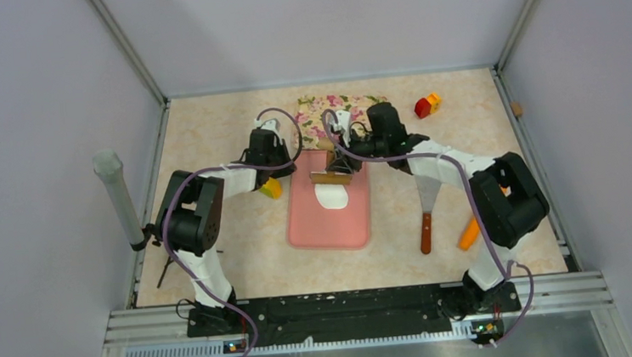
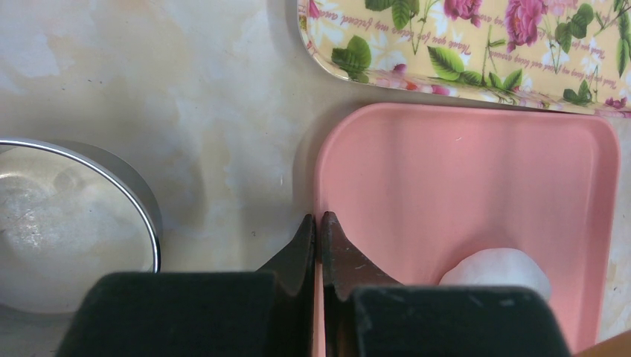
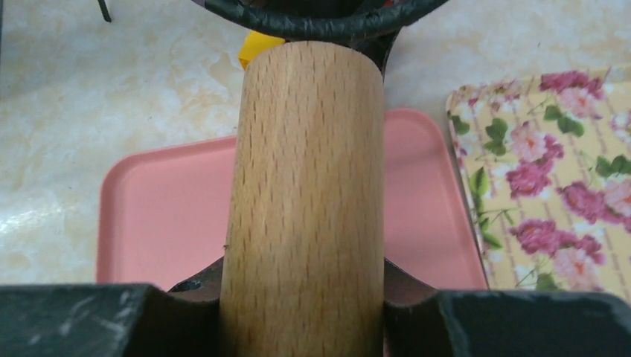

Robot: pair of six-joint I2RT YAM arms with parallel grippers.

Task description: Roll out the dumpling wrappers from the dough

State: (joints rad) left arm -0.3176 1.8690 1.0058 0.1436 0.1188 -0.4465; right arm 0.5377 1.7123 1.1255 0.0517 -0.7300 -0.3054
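The dough [image 1: 332,196] is a flattened white lump on the pink mat [image 1: 329,228]; its top also shows in the left wrist view [image 2: 497,269]. My right gripper [image 1: 337,172] is shut on a wooden rolling pin [image 1: 326,178], held crosswise at the dough's far end. In the right wrist view the pin [image 3: 305,171] fills the space between the fingers of that gripper [image 3: 303,271] and hides the dough. My left gripper [image 2: 318,223] is shut on the mat's left edge [image 2: 321,160]. No round wrapper shows.
A silver metal ring [image 2: 152,223] lies left of the mat. A floral tray [image 1: 333,113] stands behind the mat. A yellow piece [image 1: 272,188] is by the left gripper [image 1: 285,171]. A scraper [image 1: 428,204], an orange object [image 1: 469,235] and a red-yellow toy [image 1: 426,104] lie right.
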